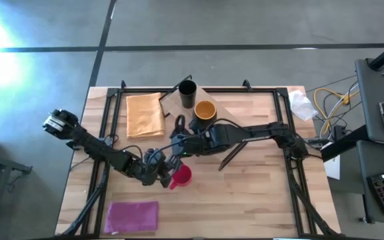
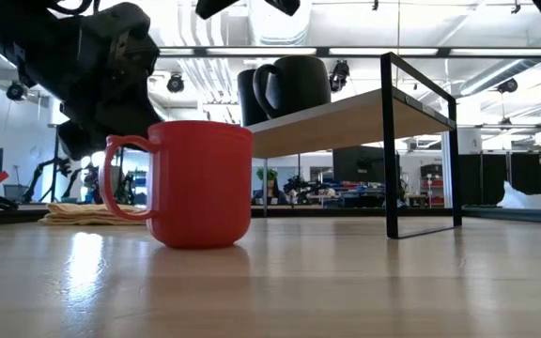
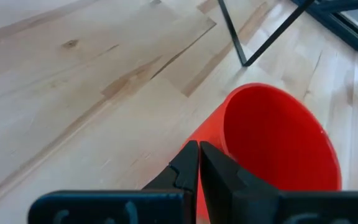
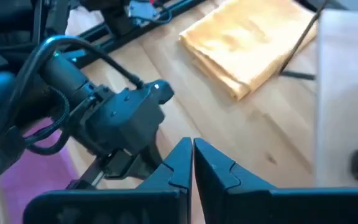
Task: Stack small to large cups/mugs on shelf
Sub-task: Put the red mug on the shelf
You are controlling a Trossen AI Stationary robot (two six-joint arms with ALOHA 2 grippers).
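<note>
My left gripper (image 1: 167, 175) sits low over the middle of the table (image 1: 259, 193), fingers pressed together with nothing between them. Its tips are just beside the red mug (image 1: 181, 175), at the rim on the mug's handle side; in my left wrist view the closed fingers (image 3: 194, 168) lie against the outside of the mug's wall (image 3: 278, 143), whether touching or a hair apart I cannot tell.

The red mug stands upright on the bare wood, mouth up, long axis vertical. From the low view its handle (image 2: 113, 178) points toward my left gripper's dark body (image 2: 101, 70).

My right gripper (image 1: 179, 143) reaches in from the right side, also closed and empty, hanging above the table just beyond the left gripper. Its wrist view looks down on the left arm's wrist (image 4: 120, 118).

The shelf (image 2: 346, 117) is a light-wood board on thin dark end frames, running from the table's far edge toward the middle. On it stand the black cup (image 1: 187, 93) and, just beside it, the dark mug with the yellow-orange inside (image 1: 205, 111), both upright with mouths up. The red mug is well apart from them, down on the table.

An orange-tan cloth (image 1: 144, 115) lies folded near the far left, and a purple mat (image 1: 133, 217) near the front left edge.
</note>
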